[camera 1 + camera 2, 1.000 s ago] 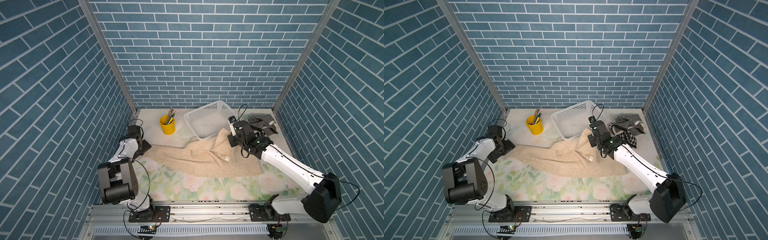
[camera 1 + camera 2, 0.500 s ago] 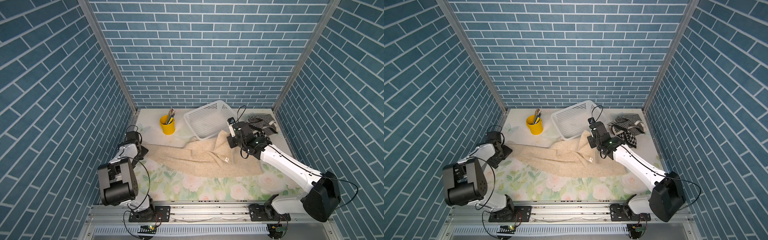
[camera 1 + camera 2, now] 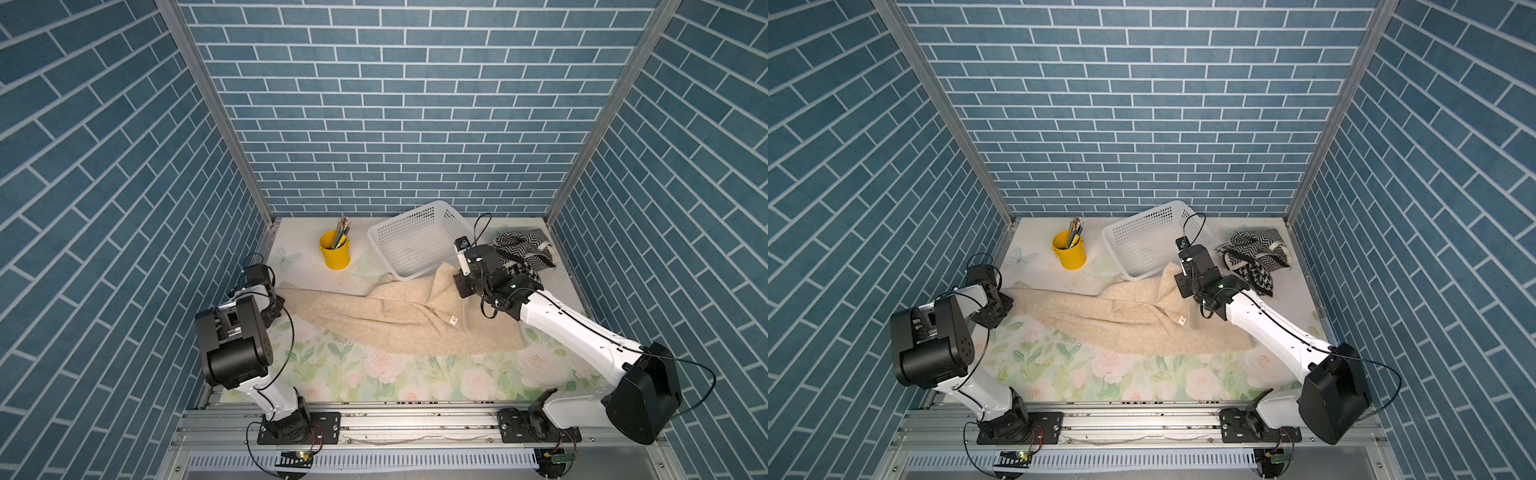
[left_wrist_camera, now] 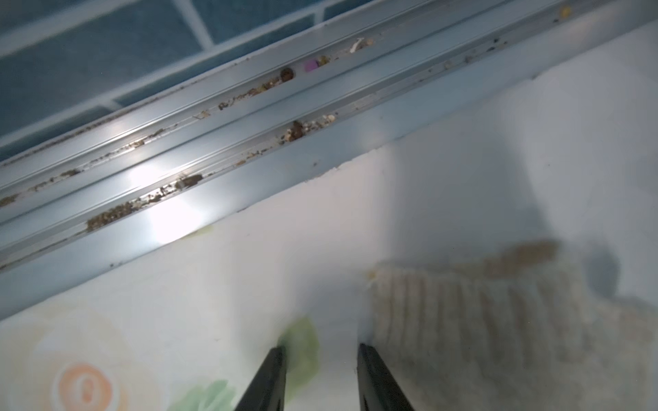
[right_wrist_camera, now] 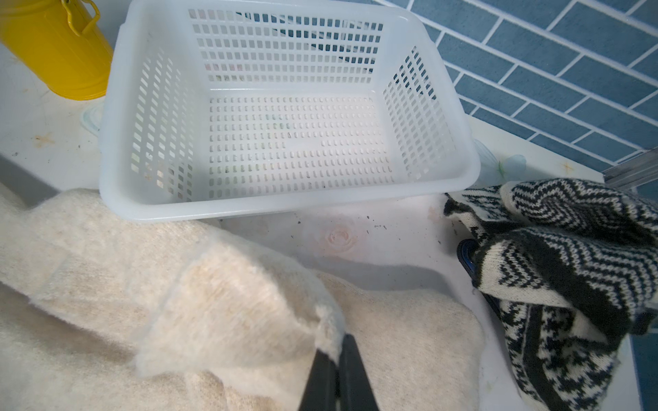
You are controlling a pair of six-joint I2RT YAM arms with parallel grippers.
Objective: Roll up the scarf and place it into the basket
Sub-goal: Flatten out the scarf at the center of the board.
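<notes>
Now the right tool (image 5: pixel 337 343) pinches a fold of the scarf (image 3: pixel 395 324), spread across lower mid-frame in both top views; the left tool (image 4: pixel 320 352) stands partly open over bare table (image 4: pixel 320 249).

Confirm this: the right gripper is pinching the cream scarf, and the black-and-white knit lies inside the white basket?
Not quite. The right gripper does pinch the cream scarf, but the black-and-white knit lies beside the white basket, not inside it. The right wrist view shows the basket empty.
</notes>
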